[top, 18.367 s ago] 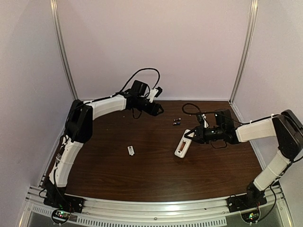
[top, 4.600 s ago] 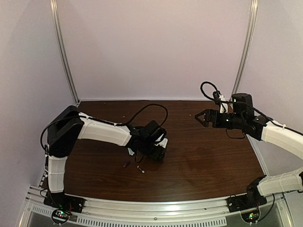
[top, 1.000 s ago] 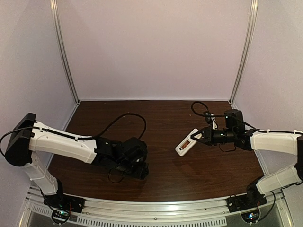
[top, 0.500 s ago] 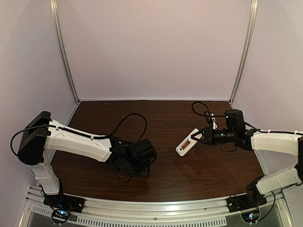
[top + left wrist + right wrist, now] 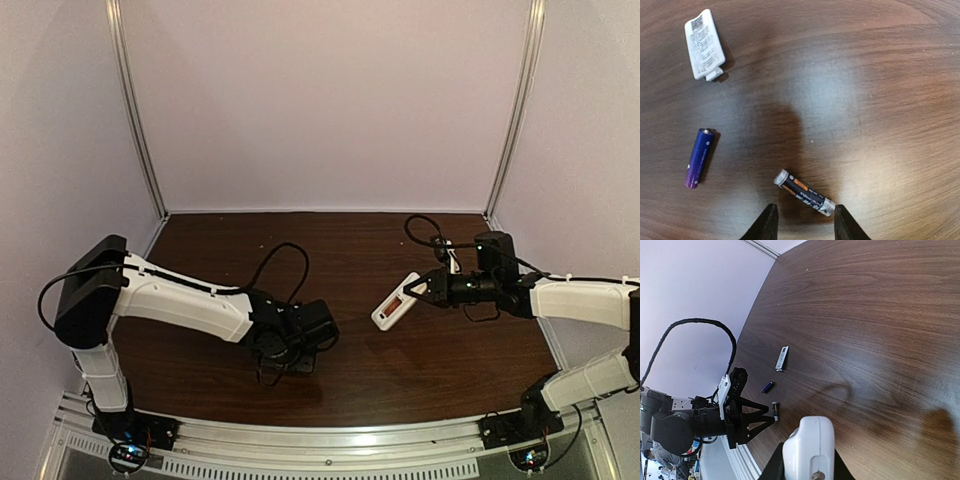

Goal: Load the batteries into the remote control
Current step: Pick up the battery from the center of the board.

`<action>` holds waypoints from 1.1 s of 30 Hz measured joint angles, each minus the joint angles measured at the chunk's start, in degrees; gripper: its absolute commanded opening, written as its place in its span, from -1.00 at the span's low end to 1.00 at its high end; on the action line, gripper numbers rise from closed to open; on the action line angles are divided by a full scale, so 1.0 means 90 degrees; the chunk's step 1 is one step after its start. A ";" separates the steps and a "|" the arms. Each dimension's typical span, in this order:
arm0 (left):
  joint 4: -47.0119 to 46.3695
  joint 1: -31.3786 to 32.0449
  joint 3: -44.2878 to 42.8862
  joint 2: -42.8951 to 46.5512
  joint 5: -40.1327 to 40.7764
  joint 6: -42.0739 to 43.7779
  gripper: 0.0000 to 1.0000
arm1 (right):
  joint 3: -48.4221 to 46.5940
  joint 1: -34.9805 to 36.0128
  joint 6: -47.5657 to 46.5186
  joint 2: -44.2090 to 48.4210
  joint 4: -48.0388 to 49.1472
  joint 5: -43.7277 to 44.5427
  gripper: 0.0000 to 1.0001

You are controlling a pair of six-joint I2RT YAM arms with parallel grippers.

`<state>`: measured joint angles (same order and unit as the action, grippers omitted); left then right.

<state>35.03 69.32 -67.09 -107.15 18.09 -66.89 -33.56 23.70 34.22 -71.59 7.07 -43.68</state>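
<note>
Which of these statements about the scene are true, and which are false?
1. The right end effector holds the remote. True.
2. Both batteries sit inside the remote. False: both lie on the table.
3. The battery cover lies on the table near the batteries. True.
4. The left end effector grips a battery. False: it stands open, with the orange-labelled battery lying loose just ahead of its tips.

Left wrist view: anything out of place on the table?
The battery cover lies loose at upper left, detached from the remote control, which the right end effector holds off the table. The batteries lie apart at different angles: purple one at left, darker one between the left end effector's open fingers.
</note>
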 measured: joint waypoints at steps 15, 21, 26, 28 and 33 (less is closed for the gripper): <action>-0.0253 -0.0170 0.0148 -0.0083 -0.0027 0.0056 -0.51 | 0.0000 0.0000 -0.0010 0.0000 -0.0002 0.0000 -1.00; -0.0284 -0.0245 0.0168 -0.0083 0.0000 0.0299 -0.95 | 0.0000 0.0000 -0.0073 0.0000 -0.0005 -0.0002 -1.00; -0.0379 -0.0323 0.0168 -0.0083 0.0022 0.0731 -1.00 | 0.0000 0.0000 -0.0092 0.0000 0.0000 -0.0066 -1.00; -0.0408 -0.0323 0.0168 -0.0080 0.0022 0.1008 -1.00 | 0.0005 0.0000 -0.0044 0.0000 0.0051 -0.0163 -1.00; -0.0716 -0.0260 0.0248 0.0262 -0.0036 0.2232 -1.00 | 0.0291 -0.0002 0.0469 -0.0036 0.0811 -0.0510 -1.00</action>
<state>28.58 66.98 -64.86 -104.79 17.76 -46.81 -30.94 23.68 38.44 -71.92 14.37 -48.27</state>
